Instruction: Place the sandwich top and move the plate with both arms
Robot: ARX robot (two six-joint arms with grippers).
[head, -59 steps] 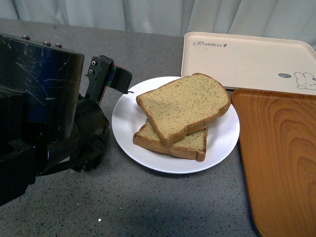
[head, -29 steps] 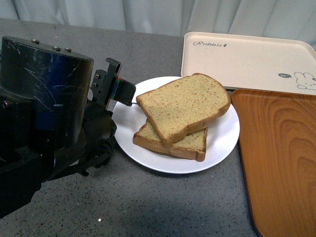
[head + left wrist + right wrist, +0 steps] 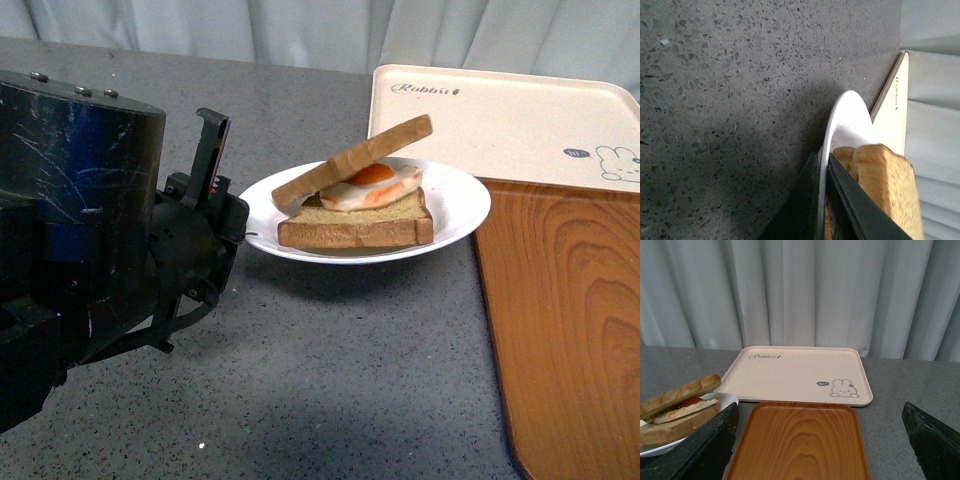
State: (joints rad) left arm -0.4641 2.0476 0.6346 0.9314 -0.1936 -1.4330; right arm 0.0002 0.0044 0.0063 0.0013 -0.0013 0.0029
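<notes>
The white plate is held off the grey table, seen almost edge-on. My left gripper is shut on its left rim. In the left wrist view the two black fingers pinch the thin rim of the plate. On the plate lies a paler bread slice with a fried egg. The sandwich top rests tilted over the egg, its right end higher; it also shows in the left wrist view. My right gripper is open and empty above the orange tray, right of the plate.
The cream rabbit-print tray lies behind the plate. The orange wood-grain tray lies on the right, close to the plate's right rim. A pale curtain hangs behind the table. The bulky left arm fills the left side.
The left gripper closed on the plate's left rim and lifted the plate. The top slice now sits tilted and the fried egg shows beneath it.
</notes>
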